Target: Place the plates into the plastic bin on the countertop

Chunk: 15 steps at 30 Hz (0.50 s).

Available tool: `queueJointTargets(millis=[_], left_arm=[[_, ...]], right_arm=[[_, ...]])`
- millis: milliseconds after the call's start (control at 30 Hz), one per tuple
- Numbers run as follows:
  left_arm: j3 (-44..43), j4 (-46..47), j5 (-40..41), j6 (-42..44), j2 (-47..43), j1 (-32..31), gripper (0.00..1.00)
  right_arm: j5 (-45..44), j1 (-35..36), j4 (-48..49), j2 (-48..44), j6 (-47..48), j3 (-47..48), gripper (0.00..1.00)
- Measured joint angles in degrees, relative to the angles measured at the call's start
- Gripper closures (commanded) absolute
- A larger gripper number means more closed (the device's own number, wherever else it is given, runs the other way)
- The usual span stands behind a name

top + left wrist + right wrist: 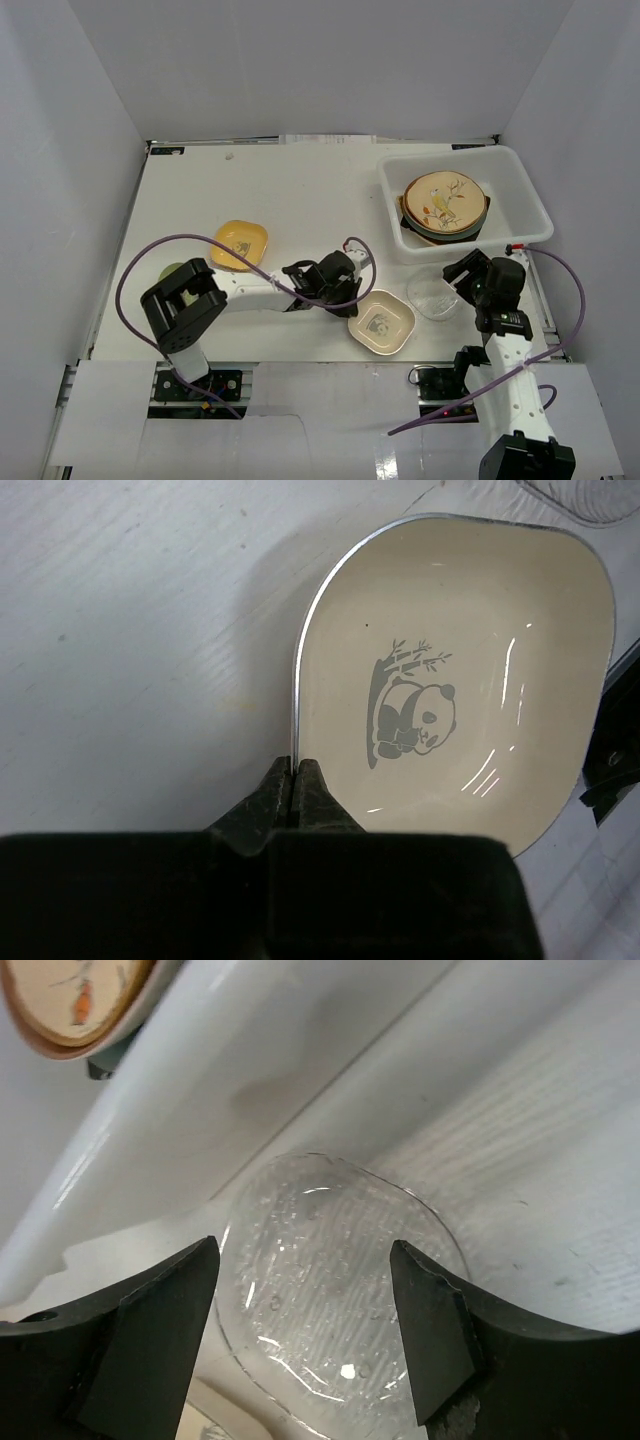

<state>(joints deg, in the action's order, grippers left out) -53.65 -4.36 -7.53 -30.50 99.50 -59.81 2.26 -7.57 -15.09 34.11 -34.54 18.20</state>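
Left hand (293, 777) clamps panda plate (470, 660) by its rim; lift level toward bin (392, 205) at 1 o'clock. Right hand (305, 1252) apart.

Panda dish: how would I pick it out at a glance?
On the white table, look near the front edge, short of the plastic bin. The panda dish is cream and rounded-square, unlike the clear glass plate beside it, with a panda printed inside.

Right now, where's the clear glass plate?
The glass plate lies on the countertop, right side of the top view, by the plastic bin's near wall, beside the panda plate.
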Motion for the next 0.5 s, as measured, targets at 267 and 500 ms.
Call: queueJointTargets(millis=[267,500], left_arm=[[5.64,-2.91,4.92,0.02,-14.05,0.0,1.0],[5.68,-1.18,9.29,0.0,-25.09,0.02,1.0]], right_arm=[[-11.41,0.04,-8.13,1.33,-1.16,0.96,0.23],[-14.82,0.04,-11.54,5.66,-1.97,1.2,0.38]])
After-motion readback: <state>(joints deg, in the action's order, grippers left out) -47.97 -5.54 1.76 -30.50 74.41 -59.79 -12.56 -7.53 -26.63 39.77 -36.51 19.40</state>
